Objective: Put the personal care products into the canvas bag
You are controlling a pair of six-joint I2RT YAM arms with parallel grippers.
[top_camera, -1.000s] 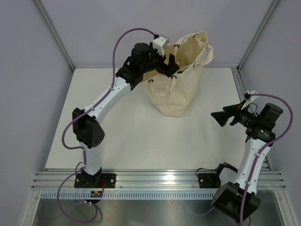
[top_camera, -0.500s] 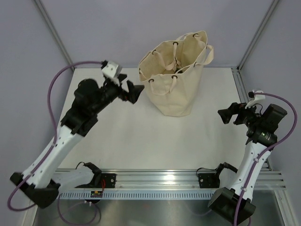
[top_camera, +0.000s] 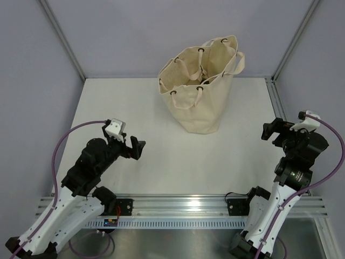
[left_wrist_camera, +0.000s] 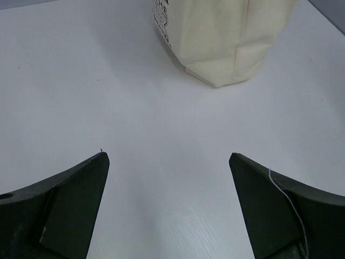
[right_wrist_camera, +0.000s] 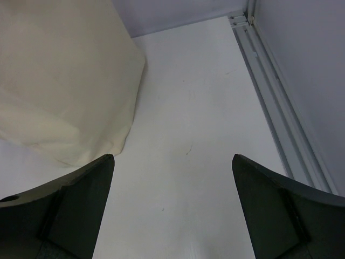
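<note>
While grey walls [top_camera: 135, 32] are enclosing the white tabletop [top_camera: 161, 151], canvas bag [top_camera: 202, 105] standing upright near its far edge, both arms crouching by the near corners, left gripper [top_camera: 137, 148] and right gripper [top_camera: 273, 128] gaping apart, empty.

— What lies ahead of the left gripper [left_wrist_camera: 167, 156]?
— The bottom of a cream canvas bag [left_wrist_camera: 226, 38], standing on the white table [left_wrist_camera: 81, 81] at the top of the view. Dark lettering [left_wrist_camera: 161, 19] runs along its lower left edge.
— And the jaws?
— Spread wide, with only bare tabletop between them. The dark fingers [left_wrist_camera: 70, 199] fill the lower corners, well short of the bag. A thin pale thread [left_wrist_camera: 283, 189] trails over the right one.
</note>
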